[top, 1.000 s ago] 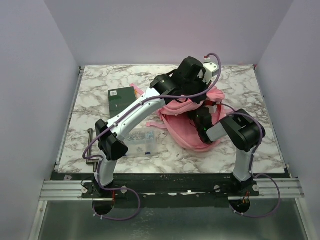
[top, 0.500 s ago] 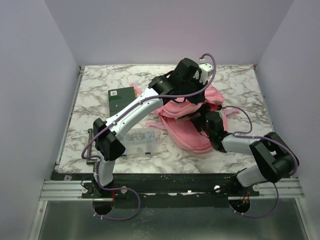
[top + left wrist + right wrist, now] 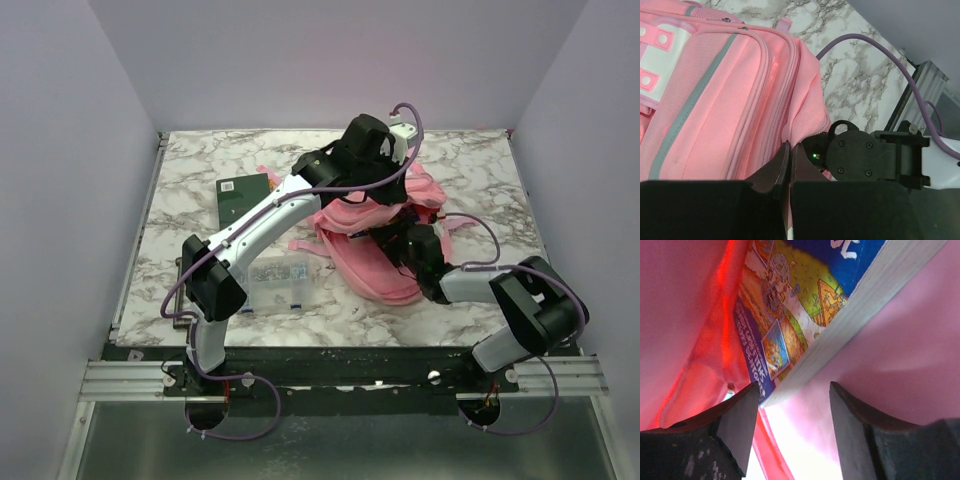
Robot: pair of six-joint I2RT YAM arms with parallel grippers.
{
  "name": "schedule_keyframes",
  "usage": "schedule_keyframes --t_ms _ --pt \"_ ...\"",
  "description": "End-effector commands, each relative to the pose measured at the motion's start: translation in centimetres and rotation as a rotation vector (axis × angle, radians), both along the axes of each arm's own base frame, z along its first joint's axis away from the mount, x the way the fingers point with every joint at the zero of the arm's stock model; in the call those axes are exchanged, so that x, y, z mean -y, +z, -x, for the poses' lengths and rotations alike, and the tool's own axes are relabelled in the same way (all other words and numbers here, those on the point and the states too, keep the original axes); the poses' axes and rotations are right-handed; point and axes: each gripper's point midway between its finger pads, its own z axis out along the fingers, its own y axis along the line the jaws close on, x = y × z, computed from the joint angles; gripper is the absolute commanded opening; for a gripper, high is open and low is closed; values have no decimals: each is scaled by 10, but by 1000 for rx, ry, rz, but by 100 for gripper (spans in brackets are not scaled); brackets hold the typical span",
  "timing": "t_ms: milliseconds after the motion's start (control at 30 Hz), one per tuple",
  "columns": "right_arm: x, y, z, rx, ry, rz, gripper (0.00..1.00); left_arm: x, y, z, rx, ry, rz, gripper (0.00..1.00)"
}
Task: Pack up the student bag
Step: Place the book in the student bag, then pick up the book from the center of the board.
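The pink student bag [image 3: 368,266] lies on the marble table, right of centre. My left gripper [image 3: 790,150] is shut on the pink fabric edge of the bag's opening [image 3: 805,117] and holds it up; in the top view it sits over the bag's top [image 3: 388,203]. My right gripper [image 3: 795,397] is open inside the bag, with pink lining [image 3: 900,350] all around. A colourful book [image 3: 805,300] lies in the bag; its corner sits between the fingers, close to the left fingertip [image 3: 742,412]. The right wrist [image 3: 855,160] shows at the opening in the left wrist view.
A dark green book [image 3: 243,196] lies at the back left. A clear plastic compartment box [image 3: 276,281] stands left of the bag, by the left arm. A metal tool [image 3: 181,292] lies at the table's left edge. White walls close in on three sides.
My right arm has pulled back a little, keeping its gripper low inside the bag. My left arm has stayed in place, still gripping the bag's edge.
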Motion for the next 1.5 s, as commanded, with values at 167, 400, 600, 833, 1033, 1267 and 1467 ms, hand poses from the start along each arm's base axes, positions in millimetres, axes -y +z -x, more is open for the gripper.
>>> schedule_keyframes --t_ms 167,400,600,833,1033,1267,1467 --pt "-20 37 -67 271 -61 -71 28 1 42 3 28 -21 133 0" --pt "-7 16 -24 133 17 25 55 -20 23 -24 -4 36 126 0" --pt "36 26 49 -5 58 181 69 -20 -4 -40 -11 27 82 0" --pt "69 116 99 173 71 187 73 -17 -24 -27 -125 0 83 15" --pt "50 179 87 337 251 358 88 -61 -20 -10 -140 47 75 75" --pt "-38 192 54 394 589 267 87 -191 -10 -26 -94 350 95 99" --pt "-134 181 33 414 741 187 86 -347 -60 -55 -246 867 170 98"
